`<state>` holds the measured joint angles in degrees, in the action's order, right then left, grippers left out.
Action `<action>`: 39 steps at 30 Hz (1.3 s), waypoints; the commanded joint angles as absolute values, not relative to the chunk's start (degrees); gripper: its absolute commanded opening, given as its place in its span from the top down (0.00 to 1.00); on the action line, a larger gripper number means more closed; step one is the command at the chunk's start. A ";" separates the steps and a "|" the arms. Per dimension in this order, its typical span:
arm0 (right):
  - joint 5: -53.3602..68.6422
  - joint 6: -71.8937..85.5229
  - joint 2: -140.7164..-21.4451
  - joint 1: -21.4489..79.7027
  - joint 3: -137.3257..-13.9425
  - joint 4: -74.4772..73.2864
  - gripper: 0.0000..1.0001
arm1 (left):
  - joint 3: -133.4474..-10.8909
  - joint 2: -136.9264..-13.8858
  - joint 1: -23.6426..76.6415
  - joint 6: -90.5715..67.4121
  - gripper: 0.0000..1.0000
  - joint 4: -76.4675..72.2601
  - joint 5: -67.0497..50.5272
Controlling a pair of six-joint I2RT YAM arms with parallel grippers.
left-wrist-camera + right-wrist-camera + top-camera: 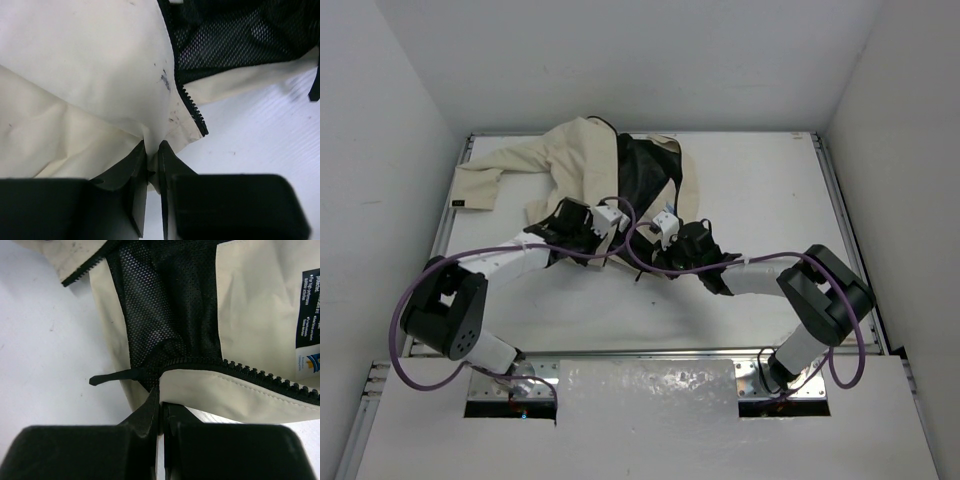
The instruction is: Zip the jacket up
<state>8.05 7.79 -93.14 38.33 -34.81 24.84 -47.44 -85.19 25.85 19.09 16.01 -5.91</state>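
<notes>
While the jacket [575, 160] lies unzipped on the far left-centre of the white table [760, 190], its black mesh lining [165, 300] shows between the cream front panels. The left gripper [153, 155] has its fingers drawn narrow, pinching the bottom hem of one cream panel just beside the lower end of the zipper teeth [192, 105]. The right gripper [161, 400] is likewise nearly closed on the other panel's hem, right where a black strap [112, 377] juts out and the teeth begin. A printed label [307, 315] sits on the inside.
</notes>
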 commanded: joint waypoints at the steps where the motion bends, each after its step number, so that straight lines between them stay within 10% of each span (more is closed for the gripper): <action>1: 6.86 7.03 -91.76 38.06 -34.80 27.42 1.00 | -46.50 -81.48 26.28 23.46 0.89 17.05 -5.27; 13: 6.95 7.03 -92.37 38.23 -36.47 25.75 1.00 | -43.24 -84.90 26.46 24.80 0.39 11.70 -5.88; 39: 7.47 7.56 -93.69 38.15 -37.18 25.22 1.00 | -51.50 -89.11 26.54 12.40 0.16 11.26 -5.81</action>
